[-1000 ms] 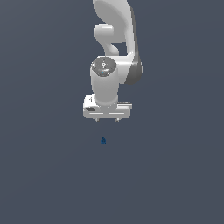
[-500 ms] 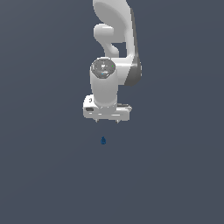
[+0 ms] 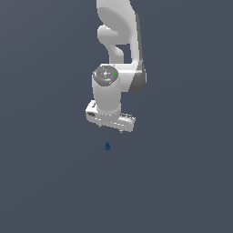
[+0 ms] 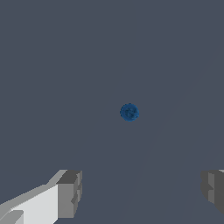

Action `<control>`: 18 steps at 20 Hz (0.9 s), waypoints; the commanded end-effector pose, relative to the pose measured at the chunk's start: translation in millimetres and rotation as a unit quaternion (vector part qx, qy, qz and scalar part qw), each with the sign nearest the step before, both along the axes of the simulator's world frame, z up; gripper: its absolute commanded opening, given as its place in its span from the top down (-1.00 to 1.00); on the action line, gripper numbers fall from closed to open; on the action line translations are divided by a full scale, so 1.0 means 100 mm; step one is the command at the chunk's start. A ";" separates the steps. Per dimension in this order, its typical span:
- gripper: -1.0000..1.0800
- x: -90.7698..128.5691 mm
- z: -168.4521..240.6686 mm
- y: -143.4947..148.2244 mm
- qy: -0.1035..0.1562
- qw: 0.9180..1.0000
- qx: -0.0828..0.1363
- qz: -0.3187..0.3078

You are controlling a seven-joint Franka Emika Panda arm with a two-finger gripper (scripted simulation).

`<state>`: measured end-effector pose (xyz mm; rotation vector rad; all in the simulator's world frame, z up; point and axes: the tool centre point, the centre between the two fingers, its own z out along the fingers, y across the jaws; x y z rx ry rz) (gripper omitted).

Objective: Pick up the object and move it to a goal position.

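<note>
One arm [image 3: 119,54] is in your scene, with its tool [image 3: 110,128] pointing down over the flat grey bench [image 3: 45,182]. You can confirm in the wrist view that the tool's jaws are spread wide, the two grey fingertips [image 4: 70,194] well apart and holding nothing. You will find the object [image 3: 107,146], a tiny dark blue item, resting on the bench below the tool and clear of it; from the wrist it shows as a small round blue spot [image 4: 129,112].

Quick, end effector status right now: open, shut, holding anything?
End effector: open, holding nothing; the dark blue object lies apart from its fingers.
</note>
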<state>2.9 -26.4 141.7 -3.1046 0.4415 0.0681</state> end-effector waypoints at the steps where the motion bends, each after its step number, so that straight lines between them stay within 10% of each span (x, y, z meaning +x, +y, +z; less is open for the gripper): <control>1: -0.92 0.03 -0.04 -0.01 -0.001 0.999 -0.001 -0.035; 18: -0.92 0.20 -0.28 -0.11 -0.007 0.960 -0.008 -0.279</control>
